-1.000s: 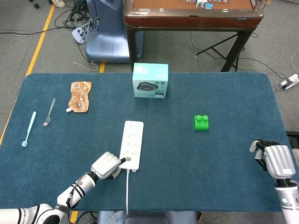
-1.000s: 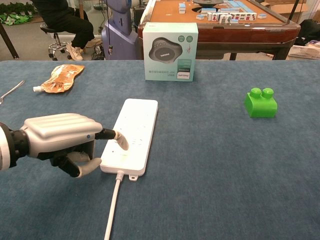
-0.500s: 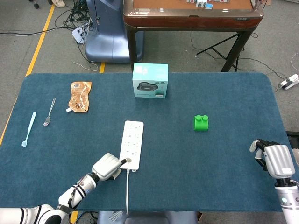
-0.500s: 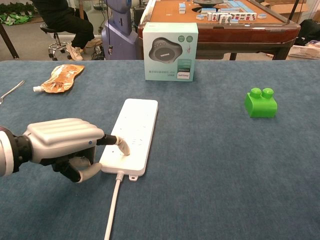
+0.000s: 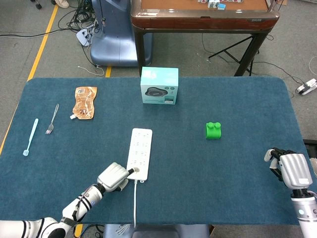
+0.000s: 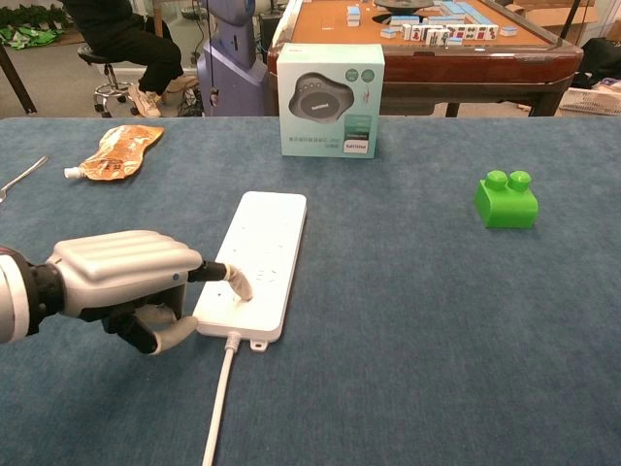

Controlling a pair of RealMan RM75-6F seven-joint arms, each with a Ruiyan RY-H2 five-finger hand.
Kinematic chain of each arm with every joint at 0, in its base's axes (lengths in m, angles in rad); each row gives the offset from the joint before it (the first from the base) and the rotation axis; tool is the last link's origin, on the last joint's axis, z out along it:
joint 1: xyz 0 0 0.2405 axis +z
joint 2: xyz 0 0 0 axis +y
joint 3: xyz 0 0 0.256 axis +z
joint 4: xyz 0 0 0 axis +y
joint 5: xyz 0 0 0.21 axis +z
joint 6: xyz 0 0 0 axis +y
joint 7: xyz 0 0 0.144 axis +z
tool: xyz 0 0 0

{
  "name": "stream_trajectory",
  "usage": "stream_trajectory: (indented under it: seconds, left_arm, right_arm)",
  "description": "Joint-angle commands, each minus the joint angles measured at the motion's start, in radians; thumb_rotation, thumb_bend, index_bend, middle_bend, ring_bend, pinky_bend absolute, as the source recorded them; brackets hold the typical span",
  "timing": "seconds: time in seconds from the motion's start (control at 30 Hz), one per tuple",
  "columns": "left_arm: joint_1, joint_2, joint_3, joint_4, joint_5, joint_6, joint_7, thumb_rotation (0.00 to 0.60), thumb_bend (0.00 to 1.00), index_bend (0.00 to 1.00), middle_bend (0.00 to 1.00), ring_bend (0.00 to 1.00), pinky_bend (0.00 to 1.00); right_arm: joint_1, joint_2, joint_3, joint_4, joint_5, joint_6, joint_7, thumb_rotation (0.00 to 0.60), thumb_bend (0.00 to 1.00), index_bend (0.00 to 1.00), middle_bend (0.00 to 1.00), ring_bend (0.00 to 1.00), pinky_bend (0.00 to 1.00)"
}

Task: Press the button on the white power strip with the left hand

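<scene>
The white power strip (image 5: 140, 151) (image 6: 262, 254) lies lengthwise near the table's middle, its cable (image 6: 219, 408) running toward the front edge. My left hand (image 5: 113, 176) (image 6: 126, 280) sits at the strip's near left corner, fingers curled in, with one extended fingertip (image 6: 239, 285) pressing down on the strip's near end. It holds nothing. My right hand (image 5: 292, 168) hovers above the table's right edge, far from the strip, fingers curled in with nothing held; the chest view does not show it.
A teal speaker box (image 5: 159, 85) (image 6: 330, 99) stands behind the strip. A green block (image 5: 213, 130) (image 6: 506, 200) lies to the right. A brown pouch (image 5: 84, 102) (image 6: 119, 150), a fork (image 5: 52, 119) and a light blue spoon (image 5: 30, 137) lie at the left.
My left hand slid slightly nearer and lower along the strip's near end about a second ago; since half a second ago nothing visibly moves. The right hand is still.
</scene>
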Motion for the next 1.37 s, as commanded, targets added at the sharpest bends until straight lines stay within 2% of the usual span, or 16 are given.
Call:
stream_trajectory:
  seconds: [0.03, 0.3, 0.47, 0.63, 0.8, 0.97, 1.1, 1.27, 1.37]
  left_arm:
    - [0.015, 0.029, -0.001, -0.041, 0.038, 0.037, -0.026, 0.600, 0.59, 0.24, 1.00, 1.00, 1.00]
    - [0.097, 0.159, 0.016, -0.149, 0.159, 0.182, -0.125, 0.600, 0.59, 0.23, 1.00, 0.99, 1.00]
    - [0.181, 0.221, 0.037, -0.155, 0.208, 0.302, -0.194, 0.600, 0.58, 0.22, 0.95, 0.92, 1.00]
    - [0.288, 0.229, 0.056, -0.084, 0.250, 0.448, -0.264, 0.600, 0.58, 0.21, 0.79, 0.75, 0.99]
    - [0.382, 0.241, 0.073, -0.011, 0.261, 0.551, -0.297, 0.600, 0.58, 0.22, 0.64, 0.58, 0.88]
    - [0.459, 0.271, 0.082, 0.007, 0.242, 0.618, -0.298, 0.600, 0.58, 0.31, 0.51, 0.44, 0.75]
    - [0.506, 0.304, 0.074, -0.012, 0.210, 0.660, -0.260, 0.600, 0.58, 0.34, 0.44, 0.38, 0.67]
    - [0.548, 0.336, 0.058, -0.044, 0.192, 0.700, -0.252, 0.600, 0.58, 0.35, 0.44, 0.37, 0.65]
    - [0.565, 0.342, 0.056, -0.042, 0.196, 0.706, -0.243, 0.600, 0.58, 0.36, 0.44, 0.37, 0.65]
  right_arm:
    - [0.000, 0.000, 0.000, 0.001, 0.000, 0.001, 0.001, 0.600, 0.80, 0.63, 0.56, 0.64, 0.66]
    - [0.003, 0.003, 0.002, -0.002, -0.006, 0.005, 0.003, 0.600, 0.80, 0.63, 0.56, 0.64, 0.66]
    - [0.006, 0.010, 0.004, -0.009, -0.010, 0.007, 0.002, 0.600, 0.80, 0.63, 0.56, 0.64, 0.66]
    - [0.001, 0.017, -0.001, -0.020, -0.016, 0.015, -0.005, 0.600, 0.80, 0.63, 0.56, 0.64, 0.66]
    - [-0.008, 0.020, -0.003, -0.031, -0.018, 0.031, -0.012, 0.600, 0.79, 0.63, 0.56, 0.64, 0.66]
    - [-0.016, 0.027, -0.005, -0.045, -0.020, 0.042, -0.019, 0.600, 0.79, 0.63, 0.56, 0.64, 0.66]
    - [-0.024, 0.036, -0.004, -0.060, -0.017, 0.051, -0.021, 0.600, 0.71, 0.63, 0.56, 0.63, 0.66]
    - [-0.031, 0.046, -0.004, -0.069, -0.013, 0.056, -0.016, 0.600, 0.58, 0.63, 0.56, 0.63, 0.66]
    - [-0.035, 0.051, -0.004, -0.071, -0.011, 0.058, -0.012, 0.600, 0.55, 0.63, 0.55, 0.63, 0.66]
